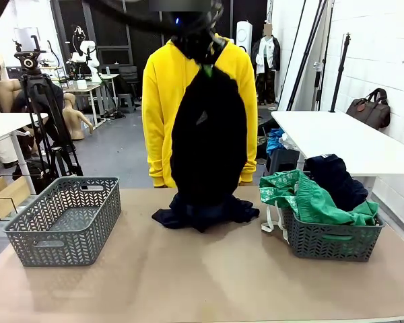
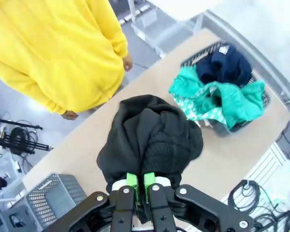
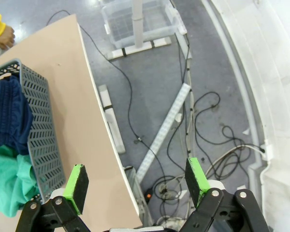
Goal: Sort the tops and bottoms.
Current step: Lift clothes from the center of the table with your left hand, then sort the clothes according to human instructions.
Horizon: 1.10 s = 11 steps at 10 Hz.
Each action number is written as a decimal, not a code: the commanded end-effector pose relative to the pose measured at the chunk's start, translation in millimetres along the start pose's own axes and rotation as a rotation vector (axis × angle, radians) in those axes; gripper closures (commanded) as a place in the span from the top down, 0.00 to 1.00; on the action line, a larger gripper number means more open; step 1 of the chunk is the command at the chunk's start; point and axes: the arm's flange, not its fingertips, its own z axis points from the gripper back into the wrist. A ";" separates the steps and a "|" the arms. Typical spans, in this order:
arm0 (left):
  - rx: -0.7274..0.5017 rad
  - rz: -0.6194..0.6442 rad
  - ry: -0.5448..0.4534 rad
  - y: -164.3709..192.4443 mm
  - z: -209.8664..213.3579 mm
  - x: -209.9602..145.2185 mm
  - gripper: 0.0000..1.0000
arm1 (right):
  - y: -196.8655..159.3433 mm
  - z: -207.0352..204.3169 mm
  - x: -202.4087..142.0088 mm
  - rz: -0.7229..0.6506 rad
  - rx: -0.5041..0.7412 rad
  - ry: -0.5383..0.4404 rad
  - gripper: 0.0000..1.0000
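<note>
A black garment [image 1: 209, 134] hangs lifted over the middle of the table, a separate dark navy garment bunched on the tabletop below it. My left gripper [image 1: 206, 66] is shut on its top edge. In the left wrist view the green pads of the left gripper [image 2: 140, 181] pinch the black garment [image 2: 150, 140]. A bright green garment [image 1: 310, 198] with white cords and a dark navy garment [image 1: 337, 178] fill the grey basket [image 1: 330, 242] at the right. My right gripper [image 3: 136, 179] stands open with nothing in it, past the table's right edge above the floor.
An empty grey basket [image 1: 64, 219] stands at the table's left. A person in a yellow hoodie [image 1: 158, 87] stands at the far side, right behind the hanging garment. Cables [image 3: 203, 125] lie on the floor beyond the table's right edge [image 3: 99, 125].
</note>
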 end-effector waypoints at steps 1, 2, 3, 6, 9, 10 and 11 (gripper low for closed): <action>0.055 0.069 -0.010 -16.4 22.5 52.7 0.00 | -0.7 -0.3 -2.1 0.014 -0.014 0.011 1.00; 0.072 0.098 -0.025 -13.8 36.7 58.6 0.00 | -0.7 -0.3 -2.1 0.014 -0.014 0.011 1.00; 0.070 0.130 -0.049 -6.3 44.8 57.9 0.00 | -0.7 -0.3 -2.1 0.014 -0.014 0.011 1.00; 0.062 0.163 -0.064 18.1 63.2 42.1 0.00 | -0.7 -0.3 -2.1 0.014 -0.014 0.011 1.00; 0.046 0.134 -0.048 9.2 49.5 36.5 0.00 | -0.7 -0.3 -2.1 0.014 -0.014 0.011 1.00; 0.046 0.134 -0.048 9.2 49.5 36.5 0.00 | -0.7 -0.3 -2.1 0.014 -0.014 0.011 1.00; 0.046 0.134 -0.048 9.2 49.5 36.5 0.00 | -0.7 -0.3 -2.1 0.014 -0.014 0.011 1.00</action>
